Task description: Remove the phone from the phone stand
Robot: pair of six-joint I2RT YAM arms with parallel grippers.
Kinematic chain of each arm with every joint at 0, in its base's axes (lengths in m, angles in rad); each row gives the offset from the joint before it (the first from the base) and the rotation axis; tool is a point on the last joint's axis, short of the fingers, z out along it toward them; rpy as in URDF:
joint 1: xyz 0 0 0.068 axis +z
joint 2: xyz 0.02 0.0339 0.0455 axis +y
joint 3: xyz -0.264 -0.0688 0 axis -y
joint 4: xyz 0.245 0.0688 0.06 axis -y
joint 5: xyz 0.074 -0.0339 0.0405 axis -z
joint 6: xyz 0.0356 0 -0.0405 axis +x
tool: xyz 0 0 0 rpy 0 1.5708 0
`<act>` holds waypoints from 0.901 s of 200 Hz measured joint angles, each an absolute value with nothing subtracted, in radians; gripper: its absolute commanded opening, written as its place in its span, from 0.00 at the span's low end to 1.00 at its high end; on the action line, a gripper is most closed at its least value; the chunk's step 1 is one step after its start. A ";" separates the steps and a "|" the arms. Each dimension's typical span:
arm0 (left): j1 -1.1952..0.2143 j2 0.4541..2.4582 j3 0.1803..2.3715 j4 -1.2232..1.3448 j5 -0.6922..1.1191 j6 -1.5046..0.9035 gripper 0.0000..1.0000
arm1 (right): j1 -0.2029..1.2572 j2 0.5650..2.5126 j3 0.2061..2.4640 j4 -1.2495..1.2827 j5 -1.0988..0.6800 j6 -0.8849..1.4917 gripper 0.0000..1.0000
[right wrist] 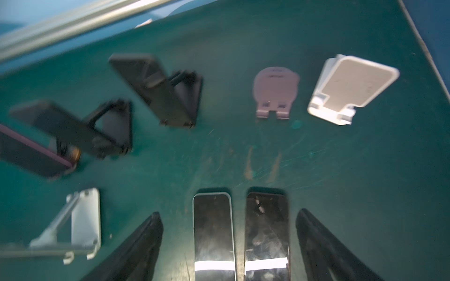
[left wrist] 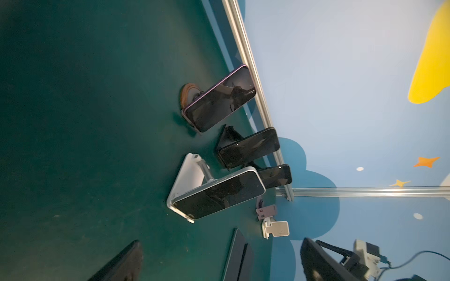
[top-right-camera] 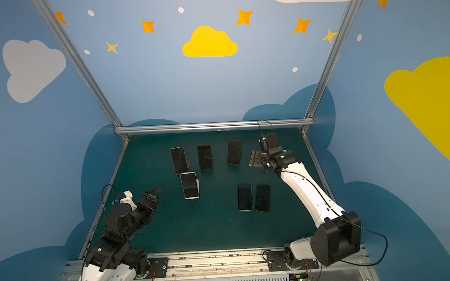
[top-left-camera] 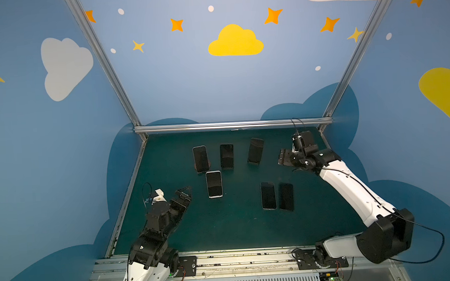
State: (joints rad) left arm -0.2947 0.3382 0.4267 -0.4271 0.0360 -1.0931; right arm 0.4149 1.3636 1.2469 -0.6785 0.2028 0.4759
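Several dark-screened phones lean on stands on the green mat. A purple-edged phone (top-left-camera: 200, 158) stands at back left, black phones (top-left-camera: 227, 156) (top-left-camera: 255, 151) on black stands to its right, and a white-edged phone (top-left-camera: 214, 184) on a white stand (left wrist: 188, 180) nearer. My left gripper (top-left-camera: 185, 192) (left wrist: 220, 240) is open and empty, low, left of the white-edged phone. My right gripper (top-left-camera: 281, 158) (right wrist: 228, 213) hangs open and empty above the mat's back right, clear of every phone.
Two phones (top-left-camera: 268, 195) (top-left-camera: 285, 197) lie flat side by side at middle right. An empty lilac stand (right wrist: 276, 92) and an empty white stand (right wrist: 353, 88) sit beneath the right arm. Aluminium rails (top-left-camera: 231, 125) and blue walls bound the mat.
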 measured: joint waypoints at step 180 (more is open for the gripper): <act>-0.295 0.025 0.336 -0.632 -0.063 -1.097 1.00 | 1.187 1.658 1.399 -0.373 0.545 0.309 0.92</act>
